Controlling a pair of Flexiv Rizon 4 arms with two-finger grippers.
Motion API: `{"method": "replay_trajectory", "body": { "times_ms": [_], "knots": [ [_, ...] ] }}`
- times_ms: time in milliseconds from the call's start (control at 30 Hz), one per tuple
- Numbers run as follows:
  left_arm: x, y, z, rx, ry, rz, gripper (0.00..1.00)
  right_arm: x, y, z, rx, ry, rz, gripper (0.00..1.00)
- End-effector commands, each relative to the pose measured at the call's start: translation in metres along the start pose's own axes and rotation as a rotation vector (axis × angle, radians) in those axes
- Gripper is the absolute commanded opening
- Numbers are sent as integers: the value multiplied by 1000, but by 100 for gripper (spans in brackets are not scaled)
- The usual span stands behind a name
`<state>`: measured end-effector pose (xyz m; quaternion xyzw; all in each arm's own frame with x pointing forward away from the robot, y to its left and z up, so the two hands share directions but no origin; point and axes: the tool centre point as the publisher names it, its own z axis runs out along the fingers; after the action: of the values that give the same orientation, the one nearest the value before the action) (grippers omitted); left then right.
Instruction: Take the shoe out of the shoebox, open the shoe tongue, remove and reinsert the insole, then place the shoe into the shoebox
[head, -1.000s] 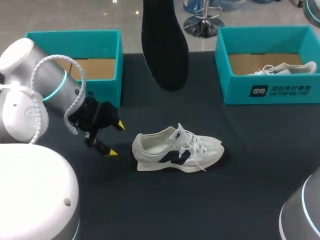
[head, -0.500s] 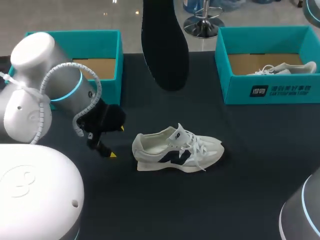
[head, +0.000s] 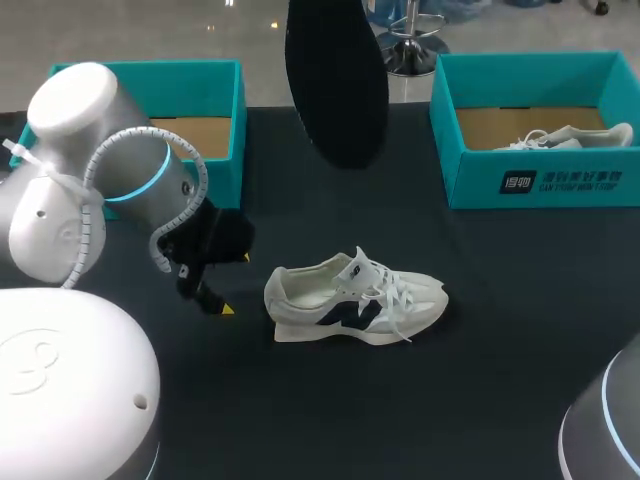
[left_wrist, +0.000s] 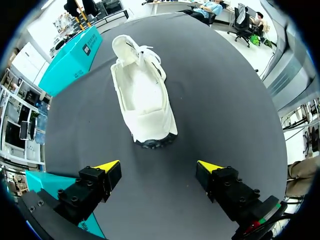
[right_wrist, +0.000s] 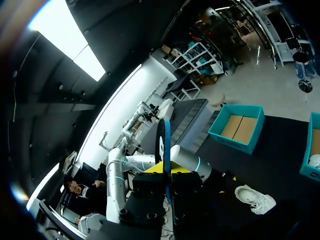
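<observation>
Left tool (left_wrist: 159, 166) sat low over the surface (head: 500, 330) just behind the heel of the shoe (head: 355, 298). It was released, its two yellow tips spread wider than the heel and touching nothing. That spot made sense as a bracing post. With the heel straight ahead of the spread fingers, the tool could close in and steady the shoe while something was pushed in from above. The shoe rested upright on its sole, heel toward the left tool. Its laces were slack and its tongue was pulled up and forward, so the mouth gaped and the pale inner floor showed bare. It lay out on the surface, in neither box.

Right tool (right_wrist: 166, 169) was clenched on the black insole (head: 335, 85), which showed edge-on between its fingers. It held the insole high above and behind the shoe, well apart from it, with the broad rounded end hanging downward. Held that way, the insole probably pointed its forefoot end toward the mouth for sliding in toe first, though which end was which could not be told for sure from these views. Judged from this, removal was done and reinsertion was the step in hand.

Beyond the shoe's heel end stood the empty shoebox (head: 150, 68), with only brown card on its floor. It was likely the place for the shoe afterwards. Beyond the toe end a second shoebox (head: 560, 180) held a second shoe (head: 570, 137).
</observation>
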<state>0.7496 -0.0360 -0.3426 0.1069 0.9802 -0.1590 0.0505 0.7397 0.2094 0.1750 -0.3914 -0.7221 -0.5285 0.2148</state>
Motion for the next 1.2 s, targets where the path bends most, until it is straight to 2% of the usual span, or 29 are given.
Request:
{"method": "replay_trajectory", "body": {
  "times_ms": [33, 300, 400, 600, 733, 933, 1200],
  "knots": [
    [1, 0, -1, -2, -2, 1, 100, 7, 0, -2, 13, -33, 4, 0],
    [-2, -9, -4, 21, 20, 11, 100, 7, 0, -2, 13, -33, 4, 0],
    [-5, -17, -9, -3, -18, 29, 100, 7, 0, -2, 13, -33, 4, 0],
    [-13, -41, -13, -10, -30, 65, 100, 7, 0, -2, 13, -33, 4, 0],
    [-17, -65, -12, -1, -16, 95, 100, 7, 0, -2, 13, -33, 4, 0],
    [-42, -88, 11, 22, 32, 56, 100, 7, 0, -2, 13, -33, 4, 0],
    [-67, -102, 49, -7, 53, -33, 100, 7, 0, -2, 13, -33, 4, 0]
  ]
}}
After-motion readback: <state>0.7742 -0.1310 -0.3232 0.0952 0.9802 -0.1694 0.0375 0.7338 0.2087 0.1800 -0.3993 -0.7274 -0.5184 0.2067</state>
